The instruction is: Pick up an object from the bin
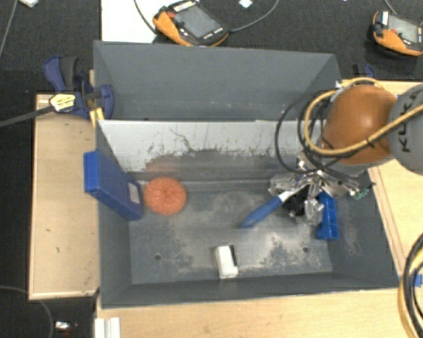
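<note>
- A pale wooden board shows to the left, right and front of the grey metal bin (218, 83). Beyond its far wall an orange-and-black device (190, 21) rests by a white sheet, and its screen is too small for us to read.
- On the grey arm (412, 129) we read the black letters "KU"; the rest of the word is cut off at the edge.
- We see a blue box (109, 185) leaning against the left wall. It has a pale label at its lower end, but we cannot make out the print.
- We find the gripper (302, 197) low over the right part of the floor, beneath the orange cover (359, 118) and looping cables. Its metal parts blur together, so we cannot tell whether the claw is wide or narrow.
- Right of centre lies a slanted blue stick (262, 213). Its upper end reaches the gripper and is hidden there, so we cannot tell whether it is gripped.
- Just beside the gripper, on its right, a blue block (327, 220) is partly covered.
- We see an orange ball (165, 195) sitting just beside the blue box, and a white block (225, 260) near the front wall, well apart from the gripper.
</note>
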`<state>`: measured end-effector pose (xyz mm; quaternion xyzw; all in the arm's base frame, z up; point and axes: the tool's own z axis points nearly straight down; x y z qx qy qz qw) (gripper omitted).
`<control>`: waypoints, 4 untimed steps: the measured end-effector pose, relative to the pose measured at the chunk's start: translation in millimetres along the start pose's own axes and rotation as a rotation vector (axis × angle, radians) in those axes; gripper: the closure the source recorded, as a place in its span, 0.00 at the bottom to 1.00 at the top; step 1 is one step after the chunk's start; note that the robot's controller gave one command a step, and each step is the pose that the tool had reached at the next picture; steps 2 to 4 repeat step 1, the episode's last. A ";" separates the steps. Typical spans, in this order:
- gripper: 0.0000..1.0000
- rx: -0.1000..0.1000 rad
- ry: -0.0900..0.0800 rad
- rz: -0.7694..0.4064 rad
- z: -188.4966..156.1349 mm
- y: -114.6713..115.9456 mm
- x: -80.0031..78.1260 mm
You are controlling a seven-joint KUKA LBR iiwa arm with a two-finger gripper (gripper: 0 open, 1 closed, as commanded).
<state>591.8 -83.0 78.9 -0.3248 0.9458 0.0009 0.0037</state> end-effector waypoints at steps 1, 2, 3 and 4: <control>1.00 0.000 0.000 0.003 -22.6 0.3 0.0; 1.00 0.000 0.000 0.003 -22.6 0.3 0.0; 1.00 0.000 0.000 0.003 -22.6 0.3 0.0; 1.00 0.000 0.000 0.003 -22.6 0.3 0.0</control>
